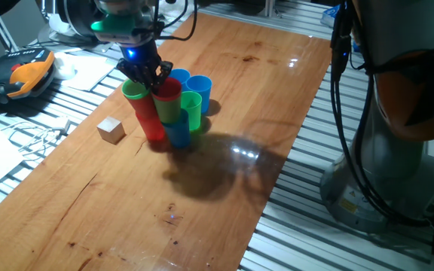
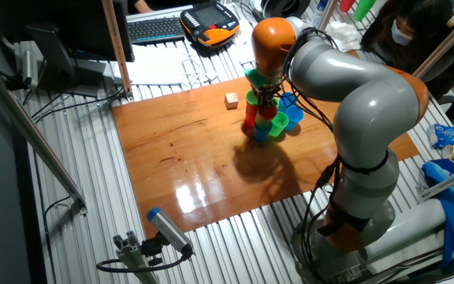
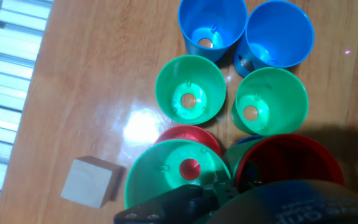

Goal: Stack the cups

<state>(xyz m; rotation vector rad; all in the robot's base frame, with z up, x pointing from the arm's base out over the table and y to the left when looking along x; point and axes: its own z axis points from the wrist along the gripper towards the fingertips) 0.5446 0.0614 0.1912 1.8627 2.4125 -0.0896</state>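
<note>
Several cups stand bunched at the far side of the wooden table (image 1: 202, 218). A green cup (image 1: 136, 91) (image 3: 166, 177) tops a red stack (image 1: 154, 126). Beside it a red cup (image 1: 169, 89) (image 3: 289, 162) sits on a green and a blue one (image 1: 178, 135). Two single green cups (image 3: 190, 91) (image 3: 270, 103) and two blue cups (image 3: 212, 25) (image 3: 279, 33) stand behind them. My gripper (image 1: 148, 75) (image 2: 265, 93) (image 3: 188, 204) hangs right over the rims of the two stacks. Its fingers are blurred in the hand view, so their grip is unclear.
A pale wooden cube (image 1: 111, 129) (image 3: 92, 182) lies just left of the cups. An orange pendant (image 1: 25, 75) and cables lie off the table's left edge. The arm's base (image 1: 386, 173) stands to the right. A person (image 2: 416, 31) sits beyond the table.
</note>
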